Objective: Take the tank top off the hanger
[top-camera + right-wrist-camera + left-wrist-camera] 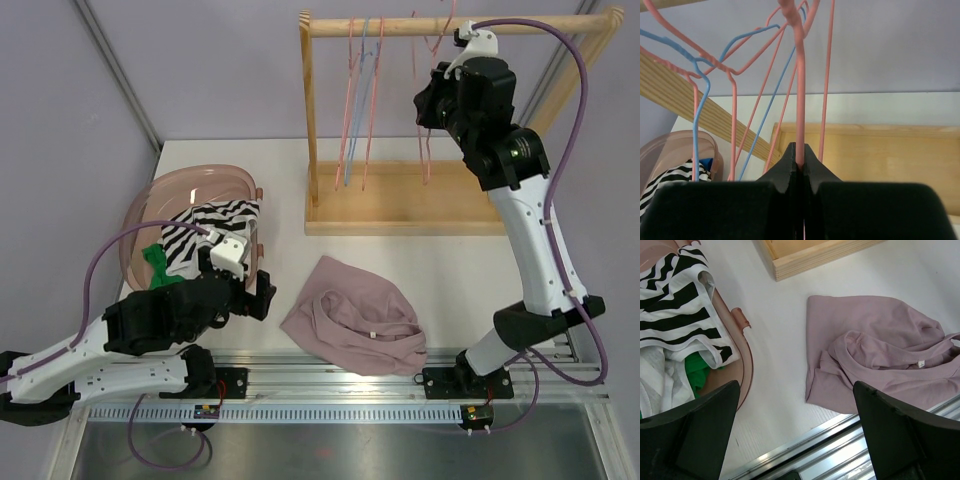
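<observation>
1. The tank top [355,325] was found lying crumpled on the table [450,270], in front of the wooden rack [400,215]. It was clear of every hanger and was touched by neither gripper.
2. The right gripper [799,157] was positioned up at the rack's top bar. Its jaws were pinched shut on the wire of a bare pink hanger [800,110] hanging from the rack.
3. The left gripper [797,425] was held low, in front of the rack and to its left, between the basket [200,178] and the tank top. Its fingers were spread wide, and nothing was held between them.
4. The removal itself was judged to be done, since the garment was off the hanger and at rest on the table. Only the release of the empty hanger and the withdrawal of both arms were judged to be left.
5. The following quantities were counted:
   - one tank top;
   - one rack;
   - one blue hanger [697,95];
   - at least three pink hangers, the exact number not being determinable because the wires overlapped;
   - one basket, to the left of the rack;
   - one striped garment [215,225] and one green item [158,262] inside the basket;
   - two grippers.
</observation>
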